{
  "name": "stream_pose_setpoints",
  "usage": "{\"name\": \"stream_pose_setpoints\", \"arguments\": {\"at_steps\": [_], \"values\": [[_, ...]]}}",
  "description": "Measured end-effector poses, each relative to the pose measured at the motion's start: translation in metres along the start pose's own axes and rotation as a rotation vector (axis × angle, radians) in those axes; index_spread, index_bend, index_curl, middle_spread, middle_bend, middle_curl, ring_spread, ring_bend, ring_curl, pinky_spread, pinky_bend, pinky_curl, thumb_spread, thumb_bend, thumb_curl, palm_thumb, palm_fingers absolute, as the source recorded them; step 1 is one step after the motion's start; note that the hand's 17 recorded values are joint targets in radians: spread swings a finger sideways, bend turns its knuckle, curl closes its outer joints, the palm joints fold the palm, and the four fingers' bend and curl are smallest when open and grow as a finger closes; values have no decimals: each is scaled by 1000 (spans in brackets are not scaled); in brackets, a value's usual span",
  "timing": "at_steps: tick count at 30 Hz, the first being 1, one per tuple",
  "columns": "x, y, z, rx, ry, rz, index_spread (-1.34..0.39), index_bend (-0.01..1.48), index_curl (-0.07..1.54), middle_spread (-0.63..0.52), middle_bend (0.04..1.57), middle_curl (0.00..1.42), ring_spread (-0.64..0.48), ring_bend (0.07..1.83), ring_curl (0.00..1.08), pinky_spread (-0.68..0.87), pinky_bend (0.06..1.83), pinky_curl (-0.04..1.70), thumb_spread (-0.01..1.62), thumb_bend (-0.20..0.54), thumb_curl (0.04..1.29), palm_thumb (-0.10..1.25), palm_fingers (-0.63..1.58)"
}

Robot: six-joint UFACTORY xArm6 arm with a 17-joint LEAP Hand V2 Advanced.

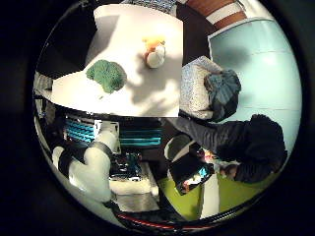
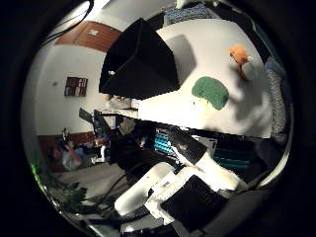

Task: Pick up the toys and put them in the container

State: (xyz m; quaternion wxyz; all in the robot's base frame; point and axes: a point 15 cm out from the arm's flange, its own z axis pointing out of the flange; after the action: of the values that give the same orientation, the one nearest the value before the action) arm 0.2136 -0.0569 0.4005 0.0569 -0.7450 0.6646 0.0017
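Right thumb side palm view is showing the white counter (image 2: 217, 44) well away from the palm, with a black container (image 2: 140, 61) standing at one end of it. A green broccoli toy (image 2: 211, 92) is lying on the bare surface near the container but apart from it, and an orange and white plush toy (image 2: 243, 61) is sitting further off, toward the far end. Both toys are resting outside the container, so I am judging the task as not yet begun.

White and black parts of the hand (image 2: 173, 190) and arm are showing at the edge of both views, but I cannot tell whether the fingers are spread or curled; nothing appears to be held.

Looking ahead, the main risk is coming from distance: the hand is hanging well clear of both toys, and a long descent could be landing off-centre. The broccoli's rounded, lumpy top may be slipping out of a loose grasp, and the plush toy may be tipping or rolling if it is nudged first. The container's tall dark walls could be catching a finger during release.

As for contents, the container's inside is hidden from these views.
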Motion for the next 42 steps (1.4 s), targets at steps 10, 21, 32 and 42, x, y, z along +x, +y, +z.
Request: {"name": "stream_pose_setpoints", "arguments": {"at_steps": [10, 21, 32, 42], "values": [[9, -25, 6, 17, -20, 116, -401, 176, 302, -36, 192, 299, 188, 329, 234, 455, 432, 243, 1126, -12, 319, 655, 316], [36, -102, 5, -18, -106, 321, -206, 137, 274, 157, 168, 291, 224, 326, 232, 464, 514, 272, 1138, -20, 333, 673, 121], [81, -188, 43, 118, -194, 471, -161, 159, 273, 229, 187, 281, 279, 300, 240, 450, 539, 292, 1138, -22, 342, 634, -12], [136, -212, 113, 90, -180, 577, -133, 155, 265, 243, 186, 286, 283, 301, 252, 455, 531, 299, 1139, -20, 343, 621, -14]]}}
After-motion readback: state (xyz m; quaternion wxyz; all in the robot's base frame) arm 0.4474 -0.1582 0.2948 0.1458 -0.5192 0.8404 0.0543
